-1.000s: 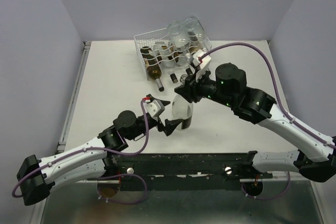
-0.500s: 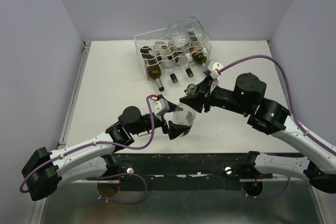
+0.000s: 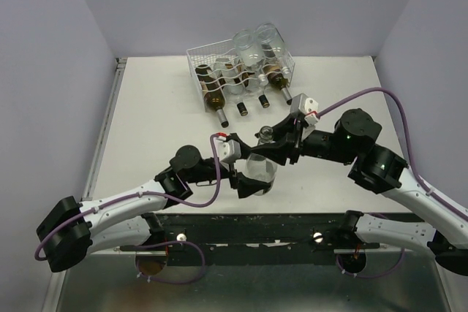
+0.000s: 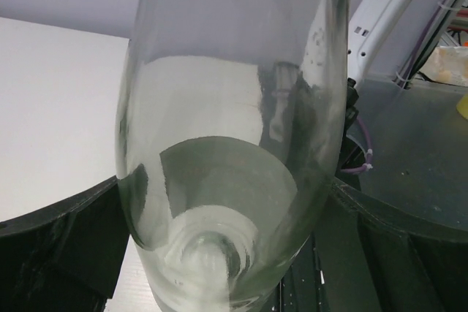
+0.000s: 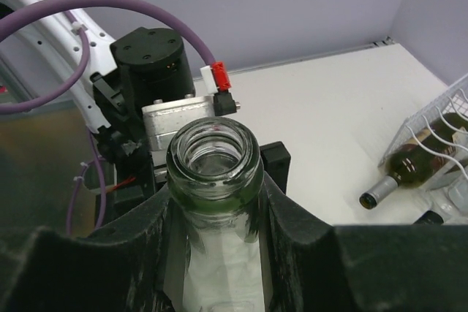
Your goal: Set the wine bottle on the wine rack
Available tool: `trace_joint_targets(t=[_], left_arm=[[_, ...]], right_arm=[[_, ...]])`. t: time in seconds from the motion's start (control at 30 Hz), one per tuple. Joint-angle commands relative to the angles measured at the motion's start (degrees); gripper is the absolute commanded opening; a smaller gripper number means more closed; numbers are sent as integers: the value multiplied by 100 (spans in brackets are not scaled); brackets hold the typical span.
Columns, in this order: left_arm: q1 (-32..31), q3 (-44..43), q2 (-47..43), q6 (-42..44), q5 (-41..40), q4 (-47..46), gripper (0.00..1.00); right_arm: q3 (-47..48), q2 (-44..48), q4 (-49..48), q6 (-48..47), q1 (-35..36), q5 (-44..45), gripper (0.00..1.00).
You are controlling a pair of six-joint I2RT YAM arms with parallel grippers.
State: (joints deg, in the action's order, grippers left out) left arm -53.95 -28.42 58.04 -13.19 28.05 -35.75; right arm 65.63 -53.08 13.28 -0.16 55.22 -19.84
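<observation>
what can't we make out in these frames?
- Left wrist: whether the left gripper presses the wine bottle or flanks it; glass fills the frame.
- Top: free slots in the wine rack; too small, stored bottles overlap.
- Right wrist: rack cut by the right edge; right gripper hides most of the bottle's body.

My gripper is closed on the neck of a clear glass bottle; my two black fingers press it from the left and from the right. The mouth of the bottle is open and has no cap, and it points toward my camera. Directly behind it is the left arm, with a round black housing, a metal block under it, a red plug and a purple cable. The white table lies further behind. At the right edge is a white wire rack, and a dark bottle lies in it, its capped neck sticking out over the table.
</observation>
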Motion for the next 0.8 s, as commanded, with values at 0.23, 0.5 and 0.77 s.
trace_joint_targets(t=[0.23, 0.5, 0.77], left_arm=[[122, -163, 462, -351, 578, -512, 99], [175, -146, 568, -430, 780, -969, 80], [210, -50, 358, -316, 466, -978, 0]], right_arm=[[73, 474, -1908, 430, 164, -2288, 1], [-85, 623, -2022, 377, 164, -2341, 0], [-173, 808, -1776, 324, 164, -1797, 1]])
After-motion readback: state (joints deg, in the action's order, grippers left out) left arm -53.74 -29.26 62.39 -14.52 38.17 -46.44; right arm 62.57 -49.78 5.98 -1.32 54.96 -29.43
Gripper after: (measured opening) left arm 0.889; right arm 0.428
